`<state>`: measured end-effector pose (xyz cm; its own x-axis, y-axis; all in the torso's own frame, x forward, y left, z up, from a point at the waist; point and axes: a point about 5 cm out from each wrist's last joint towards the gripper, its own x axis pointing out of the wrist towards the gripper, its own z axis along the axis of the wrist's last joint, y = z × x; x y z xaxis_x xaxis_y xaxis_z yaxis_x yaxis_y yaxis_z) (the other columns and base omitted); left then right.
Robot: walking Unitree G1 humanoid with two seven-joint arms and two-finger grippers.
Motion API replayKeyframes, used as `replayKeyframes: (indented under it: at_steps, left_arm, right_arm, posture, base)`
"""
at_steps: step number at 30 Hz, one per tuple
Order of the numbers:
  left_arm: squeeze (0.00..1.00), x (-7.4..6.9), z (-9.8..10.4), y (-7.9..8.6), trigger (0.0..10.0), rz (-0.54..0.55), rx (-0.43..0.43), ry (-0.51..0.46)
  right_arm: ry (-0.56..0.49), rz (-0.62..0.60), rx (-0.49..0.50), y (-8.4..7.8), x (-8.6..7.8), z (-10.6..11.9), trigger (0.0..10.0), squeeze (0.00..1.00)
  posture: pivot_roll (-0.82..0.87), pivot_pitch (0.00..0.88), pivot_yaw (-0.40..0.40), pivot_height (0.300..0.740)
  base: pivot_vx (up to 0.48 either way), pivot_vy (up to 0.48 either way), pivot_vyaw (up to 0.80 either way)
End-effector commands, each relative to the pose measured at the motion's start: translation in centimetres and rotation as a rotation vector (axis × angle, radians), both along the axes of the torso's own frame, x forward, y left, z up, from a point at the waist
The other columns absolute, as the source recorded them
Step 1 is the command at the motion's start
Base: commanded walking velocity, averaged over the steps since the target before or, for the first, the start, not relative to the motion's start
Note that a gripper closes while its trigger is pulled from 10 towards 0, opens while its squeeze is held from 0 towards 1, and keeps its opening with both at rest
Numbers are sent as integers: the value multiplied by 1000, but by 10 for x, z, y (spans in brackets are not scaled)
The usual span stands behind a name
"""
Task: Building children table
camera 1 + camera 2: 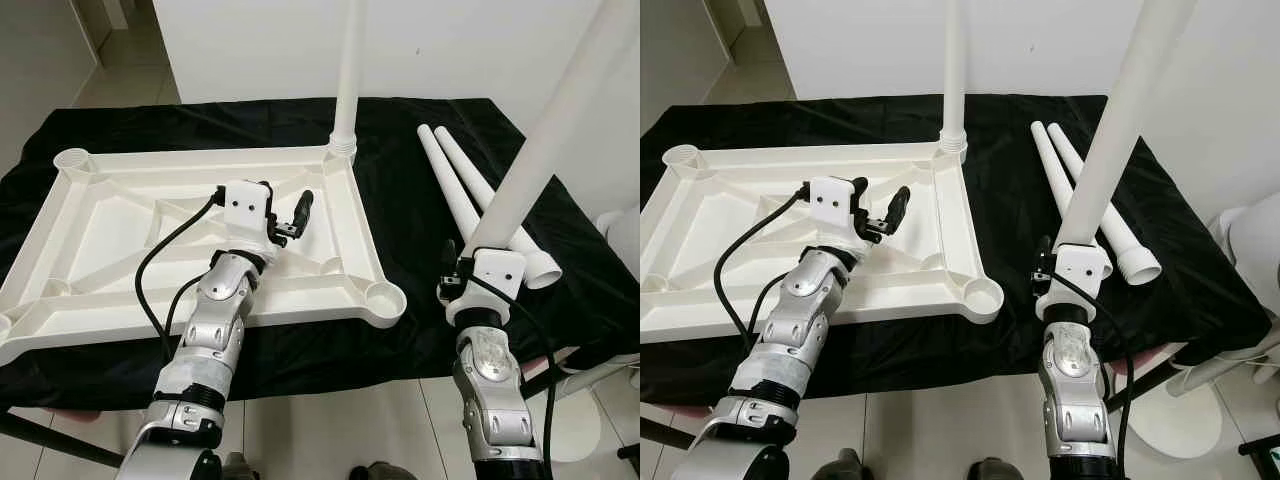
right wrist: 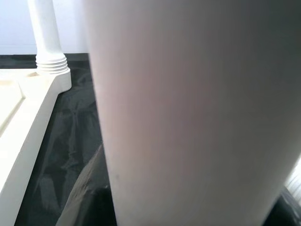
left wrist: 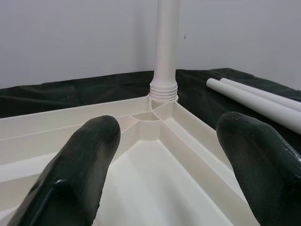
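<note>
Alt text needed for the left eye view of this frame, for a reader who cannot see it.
The right tool holds a white table leg upright beside an upturned white tabletop on a black cloth. One leg already stands in the tabletop's far right corner socket, and two spare legs lie on the cloth. The left tool hovers open over the tabletop.

white tabletop (image 1: 330, 215), white legs (image 1: 462, 192), black cloth (image 1: 420, 250)
</note>
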<state>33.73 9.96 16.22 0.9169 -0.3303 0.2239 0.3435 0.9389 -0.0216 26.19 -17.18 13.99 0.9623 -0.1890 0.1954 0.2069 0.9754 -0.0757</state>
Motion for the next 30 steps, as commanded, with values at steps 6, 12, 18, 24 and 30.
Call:
replayKeyframes:
  at_steps: [6,12,18,24,30]
  left_arm:
    - [0,9,8,-1,10000,-29,11,-10]
    - [0,9,7,-5,10000,-46,13,-5]
    - [0,11,7,-10,10000,-58,21,-1]
    - [0,11,5,-6,10000,-54,28,-1]
    - [0,8,3,-3,10000,-75,51,-7]
  right_arm:
    - [-42,2,-36,6,9,8,10000,0]
    - [-45,8,-42,7,8,10,10000,0]
    - [-37,23,-55,8,8,9,10000,0]
    - [-30,36,-55,9,9,7,10000,0]
    - [-27,37,-59,8,10,6,10000,0]
  posture:
    - [-29,0,73,740]
    - [-52,0,88,740]
    - [-49,0,81,740]
    - [-33,0,65,740]
    - [-24,0,58,740]
  base:
    - [0,0,0]
    - [0,0,0]
    - [0,0,0]
    - [0,0,0]
    - [0,0,0]
